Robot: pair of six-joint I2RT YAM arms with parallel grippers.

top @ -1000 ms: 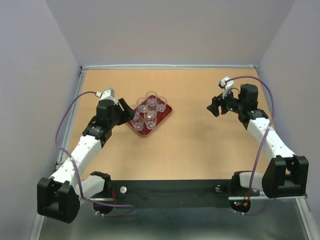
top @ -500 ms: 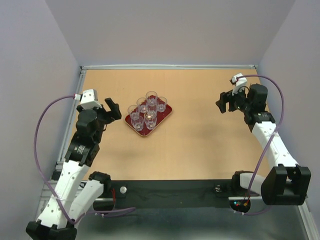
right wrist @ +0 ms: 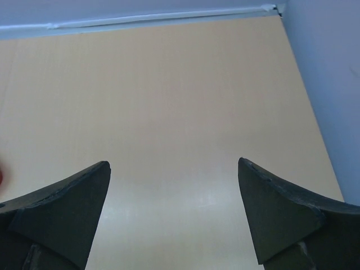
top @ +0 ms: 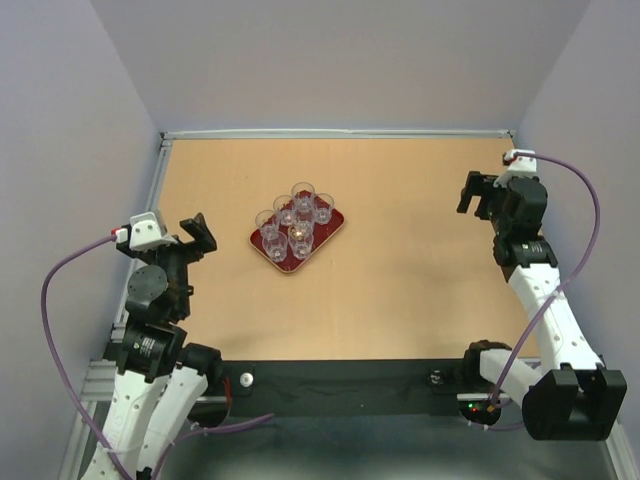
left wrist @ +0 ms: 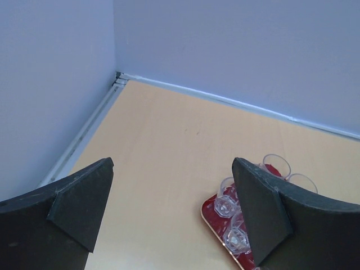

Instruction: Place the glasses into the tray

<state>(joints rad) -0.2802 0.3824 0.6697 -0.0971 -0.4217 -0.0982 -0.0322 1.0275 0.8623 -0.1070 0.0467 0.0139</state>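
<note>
1. Seen from above, the glasses point(top: 296, 222) stand upright in a close cluster in the dark red tray point(top: 324, 240). The tray lies left of centre on the wooden table point(top: 400, 290), turned at an angle to its edges.
2. The left gripper point(top: 195, 233) hangs off the tray's left side, near the table's left edge and clear of tray and glasses. Its jaws are spread wide and hold nothing.
3. The right gripper point(top: 480, 193) is well apart from the tray, toward the table's far right corner. Its jaws are likewise released and empty.
4. The left wrist camera shows what the overhead view is too distant to show: mostly bare table in the gap of the left gripper point(left wrist: 172, 161). One corner of the tray point(left wrist: 209, 209) and several glasses point(left wrist: 228, 203) sit low at right, partly hidden behind one of the fingers point(left wrist: 264, 214).
5. The right wrist camera shows bare table point(right wrist: 169, 84) and the foot of the wall point(right wrist: 315, 56) beyond the right gripper point(right wrist: 173, 162). A red sliver at the left edge is too small to identify.
6. Only the overhead view takes in the whole tray and both arms.
</note>
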